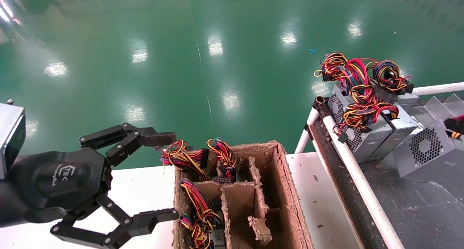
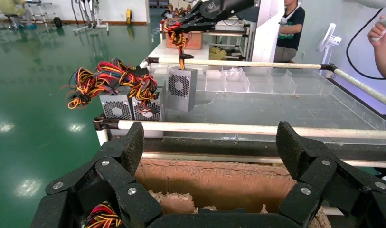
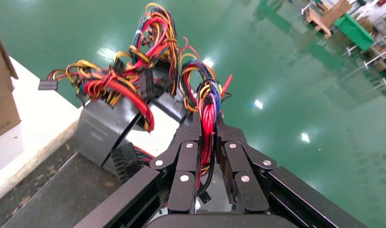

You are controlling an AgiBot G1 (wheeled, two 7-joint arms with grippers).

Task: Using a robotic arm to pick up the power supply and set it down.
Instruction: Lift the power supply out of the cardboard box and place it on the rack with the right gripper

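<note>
silver power supply [image 2: 180, 89] hangs tilted by its wires [image 3: 207, 118] just beside two other supplies [image 1: 366, 133], touching the dark belt [image 1: 417, 202]. the right gripper [image 3: 207, 142] fingers pinch those wires. left of the belt, the left gripper [image 1: 165, 174] hovers by the carton [image 1: 290, 191], fingers spread.

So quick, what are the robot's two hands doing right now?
Left gripper: open, empty, beside the carton.
Right gripper: shut on the power supply's wires.
</note>
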